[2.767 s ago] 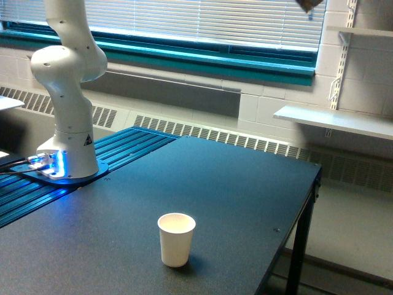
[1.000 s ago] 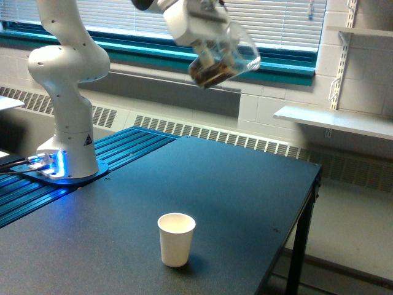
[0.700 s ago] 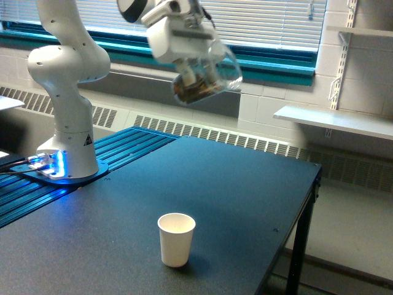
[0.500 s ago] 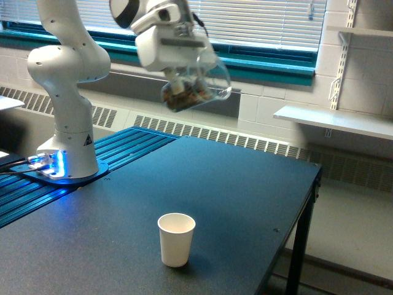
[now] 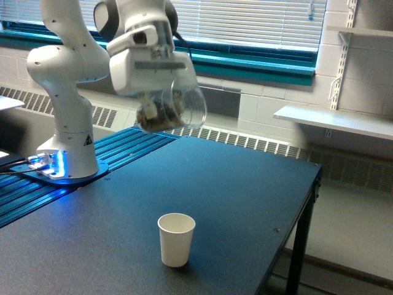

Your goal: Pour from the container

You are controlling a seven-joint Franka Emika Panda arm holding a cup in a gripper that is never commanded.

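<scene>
Closest to the camera there's a white paper cup (image 5: 176,239) standing upright on the dark worktop (image 5: 233,203), open end up, nothing touching it. Higher up and a bit further back, toward the exterior view's left, the clear cup (image 5: 174,110) hangs in the air, well above the worktop and well apart from the paper cup. It's tilted over, mouth toward the exterior view's right, with some brown stuff sitting in the low end. The gripper (image 5: 161,104) has it from above, fingers pinching the clear cup, though the actual contact is hard to make out through the plastic. The white arm's base (image 5: 69,144) stands off to the left on a blue ribbed mat (image 5: 116,153), with a blue light glowing at its foot. Behind all that is a radiator grille (image 5: 245,142) along the wall, a shelf (image 5: 336,120) on the right, and window blinds (image 5: 245,21) up top.
</scene>
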